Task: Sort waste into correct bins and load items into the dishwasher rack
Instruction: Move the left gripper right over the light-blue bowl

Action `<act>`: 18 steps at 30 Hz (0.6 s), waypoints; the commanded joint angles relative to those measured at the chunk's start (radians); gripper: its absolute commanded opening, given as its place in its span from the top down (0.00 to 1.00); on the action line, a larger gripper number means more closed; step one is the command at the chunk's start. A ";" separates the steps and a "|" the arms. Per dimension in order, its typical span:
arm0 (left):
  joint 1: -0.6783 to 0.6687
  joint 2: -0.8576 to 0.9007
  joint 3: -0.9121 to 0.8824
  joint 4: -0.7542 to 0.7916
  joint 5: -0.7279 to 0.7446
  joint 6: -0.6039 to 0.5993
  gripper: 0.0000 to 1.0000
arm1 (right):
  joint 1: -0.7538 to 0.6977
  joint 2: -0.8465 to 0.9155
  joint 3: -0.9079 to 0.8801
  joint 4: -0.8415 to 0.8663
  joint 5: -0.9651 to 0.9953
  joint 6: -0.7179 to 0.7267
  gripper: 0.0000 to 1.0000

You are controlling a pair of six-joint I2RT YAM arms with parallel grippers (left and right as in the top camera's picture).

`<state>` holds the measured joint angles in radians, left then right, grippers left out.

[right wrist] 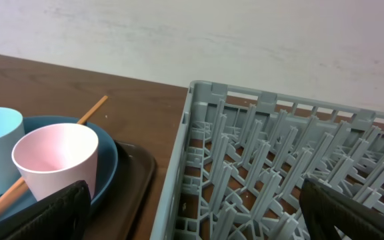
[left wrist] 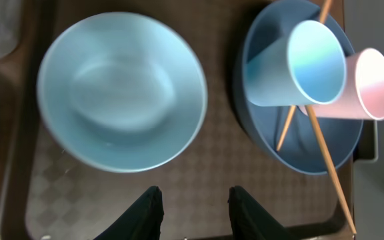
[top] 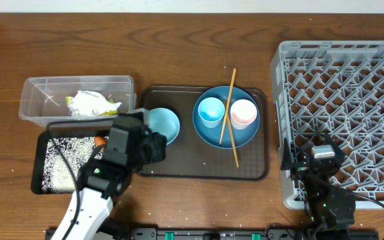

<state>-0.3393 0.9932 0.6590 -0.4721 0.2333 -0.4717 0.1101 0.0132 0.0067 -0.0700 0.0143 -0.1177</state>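
Note:
The small pale blue bowl (top: pixel 165 123) (left wrist: pixel 122 100) sits empty on the left of the brown serving tray. My left gripper (top: pixel 156 147) (left wrist: pixel 195 200) is partly open and empty, just in front of the bowl. The large blue plate (top: pixel 227 135) (left wrist: pixel 312 153) holds the light blue cup (top: pixel 211 111) (left wrist: pixel 299 63), the white-pink cup (top: pixel 243 113) (right wrist: pixel 55 157) and two chopsticks (top: pixel 231 100) (left wrist: pixel 325 153) laid across it. My right gripper (top: pixel 314 148) (right wrist: pixel 195 213) is wide open and empty over the front left corner of the grey rack (top: pixel 352 87) (right wrist: pixel 279 153). The wrapper (top: pixel 92 103) lies in the clear tub (top: pixel 45 100).
The black tray (top: pixel 42 167) at front left holds white rice (top: pixel 62 163) and the orange carrot (top: pixel 100 141), partly under my left arm. The brown serving tray (top: pixel 205 170) lies between the bins and the rack. Bare wooden table runs along the back.

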 commanded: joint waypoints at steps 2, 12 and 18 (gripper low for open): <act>-0.055 0.095 0.091 -0.022 -0.071 0.076 0.64 | -0.006 0.000 -0.001 -0.004 -0.004 -0.011 0.01; -0.094 0.280 0.135 0.057 -0.202 0.120 0.35 | -0.006 0.000 -0.001 -0.004 -0.004 -0.011 0.01; -0.094 0.285 0.135 0.073 -0.198 0.119 0.03 | -0.006 0.000 -0.001 -0.004 -0.004 -0.011 0.01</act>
<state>-0.4324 1.2758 0.7731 -0.4000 0.0616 -0.3614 0.1101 0.0132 0.0067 -0.0700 0.0143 -0.1177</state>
